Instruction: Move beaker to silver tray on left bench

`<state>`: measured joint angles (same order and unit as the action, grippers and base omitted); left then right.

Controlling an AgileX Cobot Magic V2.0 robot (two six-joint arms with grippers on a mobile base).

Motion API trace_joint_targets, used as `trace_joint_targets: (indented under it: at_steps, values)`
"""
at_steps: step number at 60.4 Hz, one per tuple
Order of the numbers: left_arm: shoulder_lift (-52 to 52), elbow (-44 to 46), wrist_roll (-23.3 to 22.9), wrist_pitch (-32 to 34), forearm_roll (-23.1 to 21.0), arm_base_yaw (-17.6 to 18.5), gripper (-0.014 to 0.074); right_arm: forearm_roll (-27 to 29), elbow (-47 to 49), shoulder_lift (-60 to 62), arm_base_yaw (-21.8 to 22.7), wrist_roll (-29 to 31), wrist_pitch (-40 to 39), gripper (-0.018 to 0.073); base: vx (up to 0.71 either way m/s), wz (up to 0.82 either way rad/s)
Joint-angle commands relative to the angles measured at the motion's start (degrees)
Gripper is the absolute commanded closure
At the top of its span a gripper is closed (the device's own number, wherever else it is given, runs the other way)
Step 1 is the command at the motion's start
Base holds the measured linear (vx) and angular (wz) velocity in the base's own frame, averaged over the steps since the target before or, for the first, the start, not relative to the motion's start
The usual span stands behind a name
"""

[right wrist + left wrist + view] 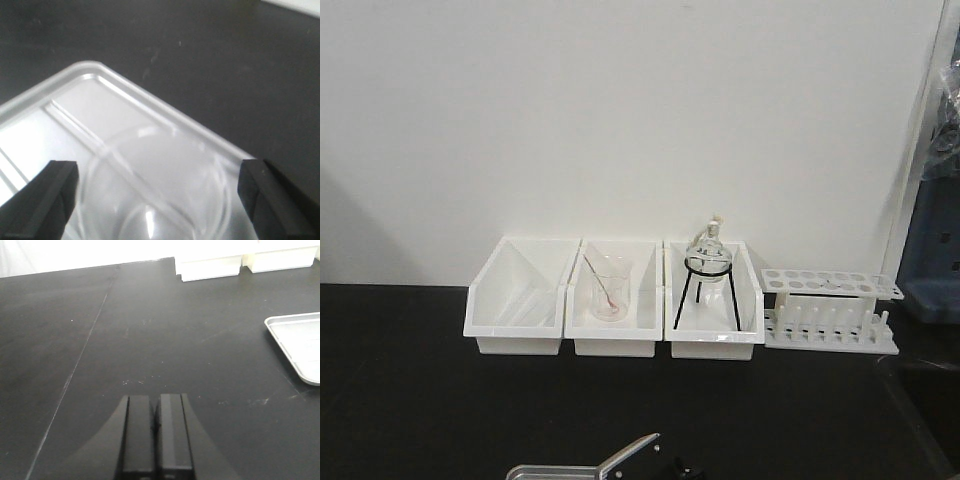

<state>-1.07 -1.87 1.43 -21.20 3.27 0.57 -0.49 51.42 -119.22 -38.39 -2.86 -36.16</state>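
In the right wrist view the clear glass beaker (pixel 155 185) stands on the silver tray (pixel 75 100), near the tray's far corner. My right gripper (pixel 157 192) is open wide, one finger on each side of the beaker, with a thin gap on the right side. My left gripper (pixel 156 407) is shut and empty, low over the black left bench (pixel 150 330). The tray's corner shows at the right of the left wrist view (pixel 295 342) and at the bottom edge of the front view (pixel 545 472).
Three white bins (pixel 520 310) line the white wall. The middle one holds a beaker with a rod (pixel 610 290), the right one a flask on a black tripod (pixel 707 265). A white test-tube rack (pixel 830 310) stands to their right.
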Motion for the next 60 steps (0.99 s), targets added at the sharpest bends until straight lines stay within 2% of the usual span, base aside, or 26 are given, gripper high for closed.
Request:
trace_joint_targets:
  at_steps: [1, 15, 26, 35, 45, 50, 60]
  values:
    - [-0.40, -1.13, -0.06, 4.32, -0.17, 0.31, 0.0595, -0.24, 1.30, 5.97, 0.29, 0.46, -4.45, -0.0141, 0.00, 0.00]
    - [-0.40, -1.13, -0.06, 4.32, -0.17, 0.31, 0.0595, -1.42, 1.30, 15.64, 0.29, 0.46, 0.75, -0.0083, 0.00, 0.00]
    - [-0.40, -1.13, -0.06, 4.32, -0.17, 0.31, 0.0595, -1.47, 1.14, 29.73, 0.14, 0.46, 14.45, 0.0004, 0.00, 0.00]
    - [-0.40, -1.13, -0.06, 4.32, -0.17, 0.31, 0.0595, -2.25, 1.14, 44.64, 0.14, 3.19, 28.80, 0.0129, 0.00, 0.00]
    - [-0.40, -1.13, -0.06, 4.32, -0.17, 0.31, 0.0595, -2.25, 1.14, 58.01, 0.14, 4.54, 49.06, 0.0307, 0.00, 0.00]
    - [-0.40, -1.13, -0.06, 4.32, -0.17, 0.31, 0.0595, -2.25, 1.14, 61.77, 0.14, 4.54, 53.70, 0.0382, 0.00, 0.00]
    - [-0.40, -1.13, -0.06, 4.32, -0.17, 0.31, 0.0595, -1.97, 1.14, 65.80, 0.14, 4.48, 54.86, 0.0489, 0.00, 0.00]
